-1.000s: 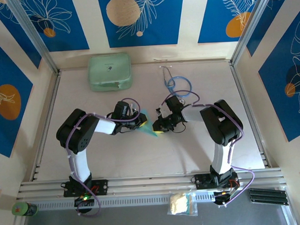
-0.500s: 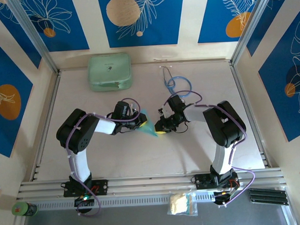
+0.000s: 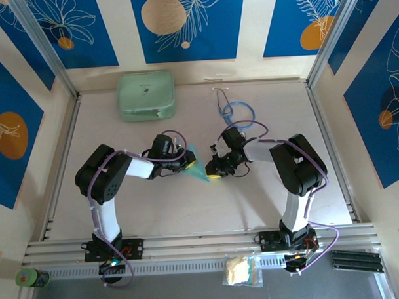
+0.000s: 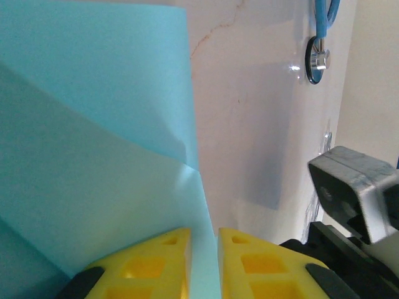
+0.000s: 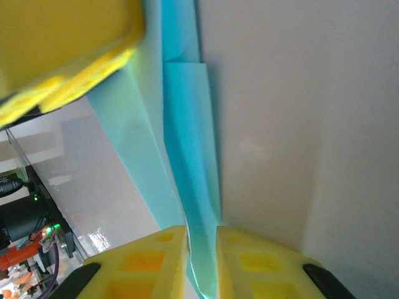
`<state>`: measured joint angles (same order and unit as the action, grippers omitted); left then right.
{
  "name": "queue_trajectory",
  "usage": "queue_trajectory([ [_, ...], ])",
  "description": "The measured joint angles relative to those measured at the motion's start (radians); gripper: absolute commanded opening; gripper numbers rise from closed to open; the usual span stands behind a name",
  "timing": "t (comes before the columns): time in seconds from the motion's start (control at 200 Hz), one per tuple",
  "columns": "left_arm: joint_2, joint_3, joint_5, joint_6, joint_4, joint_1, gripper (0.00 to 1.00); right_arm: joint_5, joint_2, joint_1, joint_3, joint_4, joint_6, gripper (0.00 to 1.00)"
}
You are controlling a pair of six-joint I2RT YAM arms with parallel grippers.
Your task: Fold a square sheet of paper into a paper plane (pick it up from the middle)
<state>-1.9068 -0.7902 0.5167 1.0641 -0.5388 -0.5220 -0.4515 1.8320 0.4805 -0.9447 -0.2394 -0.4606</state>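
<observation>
A pale table [image 3: 188, 209] carries two arms that reach inward until their grippers almost meet. A mint-green case [image 3: 146, 95] lies well beyond the left gripper [image 3: 185, 166], toward the far edge. A blue-tubed stethoscope [image 3: 237, 112] lies just beyond the right gripper [image 3: 212, 170]; in the left wrist view its metal chest piece [image 4: 315, 59] sits ahead and to the right of the jaws. The light-blue paper sheet [image 3: 196, 164], creased into overlapping layers, spans the gap between the two grippers above the table. The left gripper [image 4: 204, 240] is at one edge of the paper sheet [image 4: 93, 124], jaws narrowly open. The right gripper [image 5: 201, 240] has its jaws narrowly open around the opposite edge [image 5: 187, 143].
</observation>
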Motion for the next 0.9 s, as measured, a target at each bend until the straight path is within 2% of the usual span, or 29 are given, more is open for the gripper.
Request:
queue_trajectory([
  [0.28,0.0,0.0,0.0,0.001,0.0,0.001,0.19,0.038,-0.025,0.008,-0.014,0.001,-0.002,0.23],
  [0.9,0.0,0.003,0.0,0.003,-0.005,0.002,0.19,0.052,0.074,0.046,-0.103,0.0,0.0,0.24],
])
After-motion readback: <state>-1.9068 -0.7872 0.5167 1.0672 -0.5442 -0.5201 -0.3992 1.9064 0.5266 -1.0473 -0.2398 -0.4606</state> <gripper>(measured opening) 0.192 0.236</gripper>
